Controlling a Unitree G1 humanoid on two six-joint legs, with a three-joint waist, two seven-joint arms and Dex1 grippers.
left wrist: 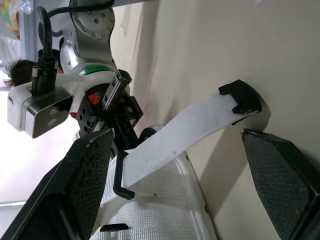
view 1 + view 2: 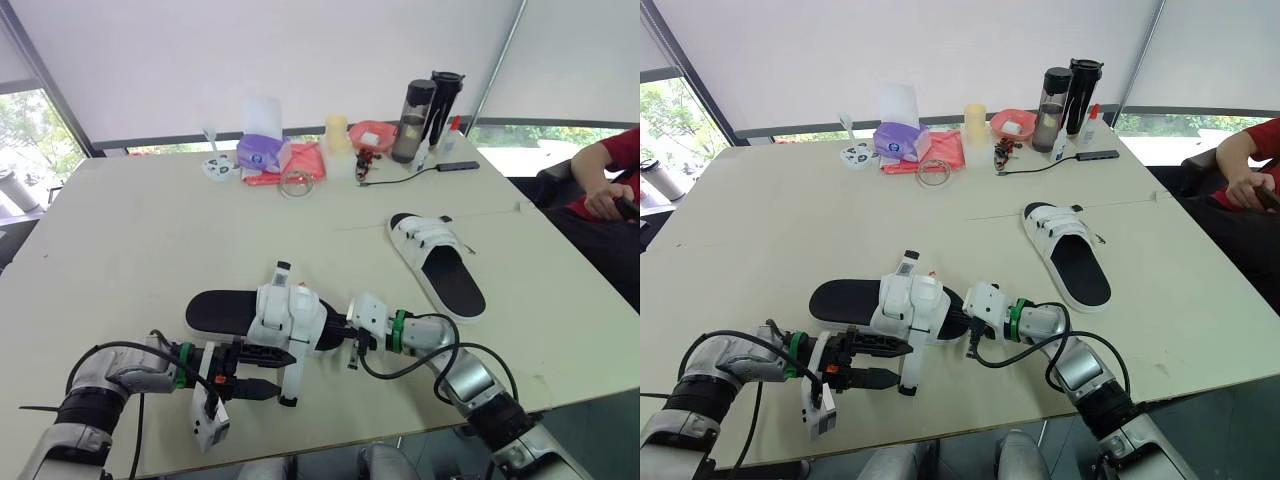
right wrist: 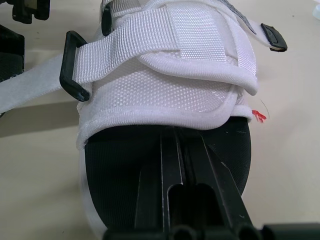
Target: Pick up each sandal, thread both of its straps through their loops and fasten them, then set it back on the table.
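Near sandal [image 2: 285, 315]: white woven upper, black footbed. Its loose strap [image 1: 190, 125]: white, black end tab. Loop [image 1: 118, 175]: black. Far sandal [image 2: 440, 262]: same white and black. Table [image 2: 150, 230]: pale cream. Left gripper [image 2: 283, 372]: fingers [image 1: 87, 185] black, finely dotted pads. Box [image 2: 262, 152]: purple. Person's sleeve [image 2: 622, 148]: red.

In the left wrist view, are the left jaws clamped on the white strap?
No, the left gripper has its jaws wide apart, with the white strap running loose between them.
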